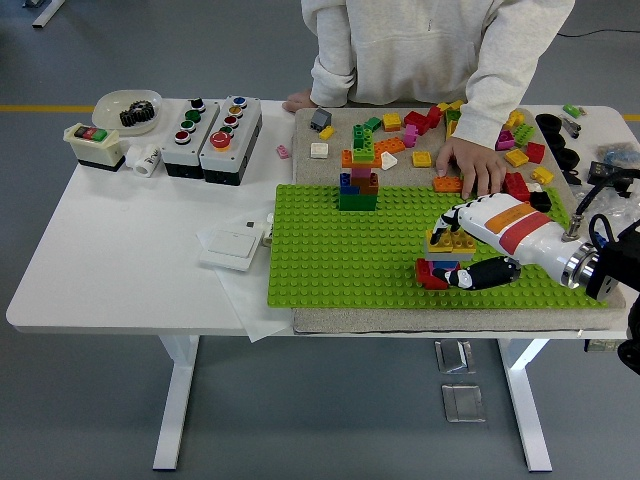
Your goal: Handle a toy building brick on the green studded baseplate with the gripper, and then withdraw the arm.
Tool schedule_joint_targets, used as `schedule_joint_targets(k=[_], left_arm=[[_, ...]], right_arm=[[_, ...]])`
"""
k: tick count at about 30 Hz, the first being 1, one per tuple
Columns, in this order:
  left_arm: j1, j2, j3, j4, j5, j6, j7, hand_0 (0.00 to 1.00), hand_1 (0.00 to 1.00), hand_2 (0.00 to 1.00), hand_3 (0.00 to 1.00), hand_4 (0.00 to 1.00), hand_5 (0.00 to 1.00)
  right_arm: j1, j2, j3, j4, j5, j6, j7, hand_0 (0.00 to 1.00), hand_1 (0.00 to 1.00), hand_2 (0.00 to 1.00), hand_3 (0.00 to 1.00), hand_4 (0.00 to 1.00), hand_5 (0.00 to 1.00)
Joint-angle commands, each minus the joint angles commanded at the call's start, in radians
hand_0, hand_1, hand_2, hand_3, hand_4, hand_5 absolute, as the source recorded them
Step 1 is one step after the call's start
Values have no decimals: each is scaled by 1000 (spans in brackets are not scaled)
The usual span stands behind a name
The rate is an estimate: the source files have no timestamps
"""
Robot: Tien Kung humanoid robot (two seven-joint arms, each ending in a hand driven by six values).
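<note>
the white and black right robot hand [455, 255] is curled around a small yellow studded plastic brick [449, 240], which sits over the right part of the flat green studded baseplate [330, 250] atop a red and blue brick [432, 272]. whether it is pressed home i cannot tell, so the handling looks mid-way and the withdrawal is not yet begun. a person's hand [472, 165] rests on loose glossy bricks beyond. a stacked multicoloured brick tower [358, 178] stands at the plate's far edge.
</note>
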Motion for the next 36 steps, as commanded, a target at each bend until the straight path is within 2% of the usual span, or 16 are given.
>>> schedule_joint_targets(k=[36], left_arm=[[-4,0,11,0,-17,2,-6,800,707,631,560,585,610]], right_arm=[[-20,-4,10,4,-4,6,-4,662,592,633,595,763,440]])
